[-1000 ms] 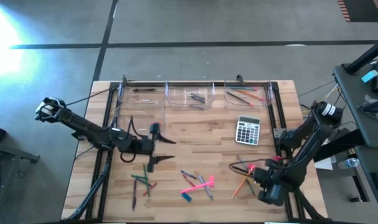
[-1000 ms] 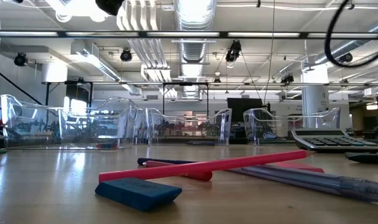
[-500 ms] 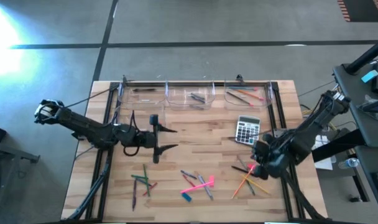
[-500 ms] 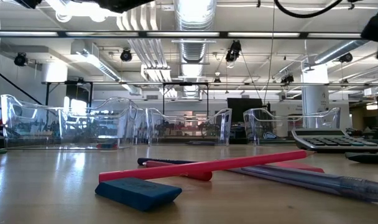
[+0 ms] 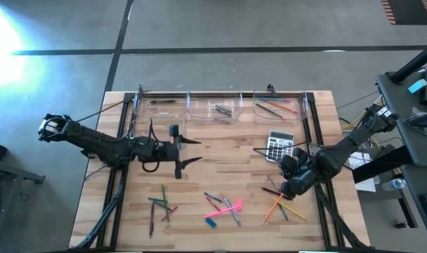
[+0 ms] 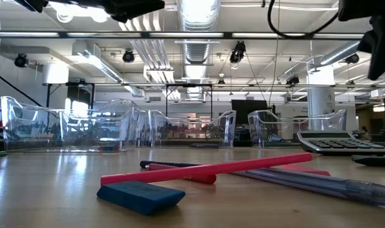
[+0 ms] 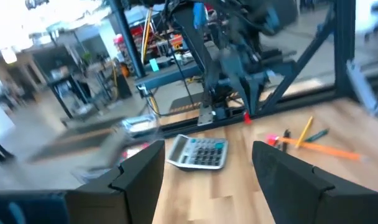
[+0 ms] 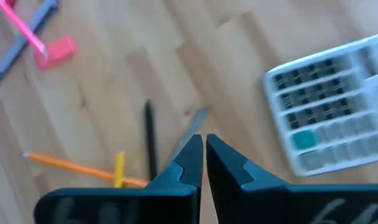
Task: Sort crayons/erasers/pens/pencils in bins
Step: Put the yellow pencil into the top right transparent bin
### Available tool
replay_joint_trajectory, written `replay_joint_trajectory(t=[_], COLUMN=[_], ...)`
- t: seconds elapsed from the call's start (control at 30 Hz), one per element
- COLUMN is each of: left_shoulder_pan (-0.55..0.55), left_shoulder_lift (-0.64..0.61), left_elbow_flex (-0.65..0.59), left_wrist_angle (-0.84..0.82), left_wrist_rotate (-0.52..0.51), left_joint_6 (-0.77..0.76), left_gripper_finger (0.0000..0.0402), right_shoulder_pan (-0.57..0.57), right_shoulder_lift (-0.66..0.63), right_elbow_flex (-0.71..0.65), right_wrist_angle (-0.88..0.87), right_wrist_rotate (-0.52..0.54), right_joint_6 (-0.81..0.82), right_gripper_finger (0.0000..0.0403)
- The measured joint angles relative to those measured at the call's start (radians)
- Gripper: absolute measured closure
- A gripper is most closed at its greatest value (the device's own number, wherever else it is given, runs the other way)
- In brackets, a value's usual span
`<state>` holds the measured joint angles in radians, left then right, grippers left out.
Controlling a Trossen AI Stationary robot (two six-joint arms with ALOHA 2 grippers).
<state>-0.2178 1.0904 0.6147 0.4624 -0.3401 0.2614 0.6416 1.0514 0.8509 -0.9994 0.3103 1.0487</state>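
Right gripper (image 8: 203, 155) first: your fingers are pressed together with only a sliver between them, and nothing shows between the tips. Over the last second that arm has lifted off the near right corner of the bench (image 5: 220, 151) and swung inward, so the gripper now hangs just beside the calculator (image 5: 279, 144), above the loose sticks at the right. If you meant to carry a pencil off, I judge it did not come along; expect to go down again for a fresh pick.

Your left gripper (image 7: 204, 180) is spread wide and empty. It has slid from the middle of the left half toward the far row of bins (image 5: 220, 107) and now hovers short of them, pointing across the bench toward the calculator.

For the task's things, look at three loose clusters on the near half. A few pencils (image 5: 277, 205), orange and yellow among them, lie crossed near the right edge with a small pink eraser (image 8: 59, 48) close by. In the centre, long pink sticks cross a grey one, with a blue eraser (image 6: 140, 196) lying flat at the near side. At the left lie thin green and red sticks (image 5: 159, 206). The far bins already hold several pieces each, so the sort looks partly done
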Motion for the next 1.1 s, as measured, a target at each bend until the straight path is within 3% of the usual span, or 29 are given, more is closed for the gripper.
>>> replay_joint_trajectory(t=[0.17, 0.4, 0.6, 0.8, 1.1], left_shoulder_pan=[-0.023, -0.115, -0.21, -0.275, -0.282], left_shoulder_lift=[0.001, 0.002, 0.013, 0.068, 0.151], left_elbow_flex=[0.0, -0.021, -0.035, -0.036, -0.018], left_wrist_angle=[-0.012, -0.054, 0.002, 0.1, 0.136], left_wrist_rotate=[0.007, 0.061, 0.054, 0.042, 0.035], left_joint_6=[-0.195, -0.292, -0.38, -0.386, -0.386], left_gripper_finger=[0.0173, 0.0173, 0.0173, 0.0173, 0.0173], right_shoulder_pan=[0.061, 0.125, 0.183, 0.218, 0.227], right_shoulder_lift=[0.151, 0.356, 0.458, 0.504, 0.509], right_elbow_flex=[-0.005, 0.032, 0.155, 0.252, 0.252], right_wrist_angle=[0.116, 0.223, 0.226, 0.217, 0.171], right_wrist_rotate=[-0.077, -0.179, -0.166, -0.076, -0.047], right_joint_6=[0.038, 0.166, 0.183, 0.172, 0.227], right_gripper_finger=[0.035, 0.0297, 0.0279, 0.0277, 0.0275])
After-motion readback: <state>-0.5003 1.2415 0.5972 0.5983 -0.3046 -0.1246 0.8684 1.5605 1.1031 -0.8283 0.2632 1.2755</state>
